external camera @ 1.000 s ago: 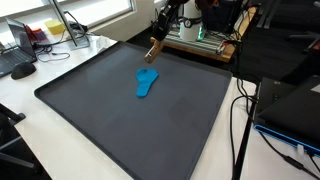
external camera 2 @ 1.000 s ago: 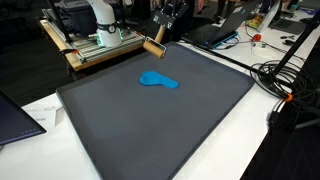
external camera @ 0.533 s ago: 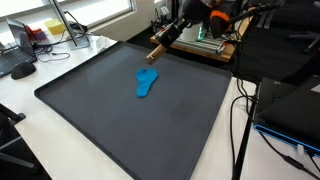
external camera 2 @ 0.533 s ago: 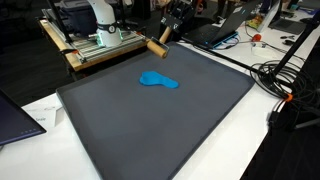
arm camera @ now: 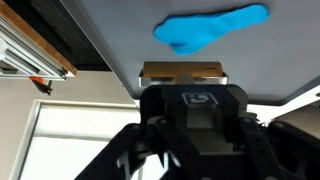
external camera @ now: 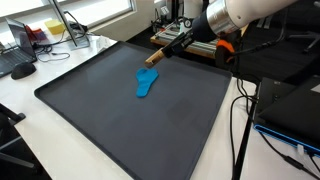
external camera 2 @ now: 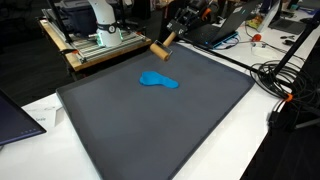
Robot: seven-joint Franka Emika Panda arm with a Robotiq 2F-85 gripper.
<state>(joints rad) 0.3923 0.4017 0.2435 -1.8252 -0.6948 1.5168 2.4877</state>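
My gripper (external camera: 172, 46) is shut on a tan wooden roller (external camera: 154, 58) and holds it tilted just above the far edge of the dark grey mat (external camera: 120, 120). It shows the same way in an exterior view, gripper (external camera 2: 171, 38) and roller (external camera 2: 158, 50). A flat blue object (external camera: 147, 83) lies on the mat a little nearer than the roller, apart from it; it also shows in an exterior view (external camera 2: 158, 80). In the wrist view the roller (arm camera: 182, 73) sits in front of the dark gripper body, with the blue object (arm camera: 210, 27) beyond it. The fingertips are hidden there.
A wooden frame with equipment (external camera 2: 95, 45) stands behind the mat's far edge. A laptop (external camera 2: 15, 115) lies beside the mat. Cables (external camera 2: 285, 75) run along the table's side. Black bags and gear (external camera: 285, 100) crowd one side.
The arm has swung over the far edge and the gripper now points more sideways. The roller has tilted and shifted slightly along the edge. The blue object has not moved.
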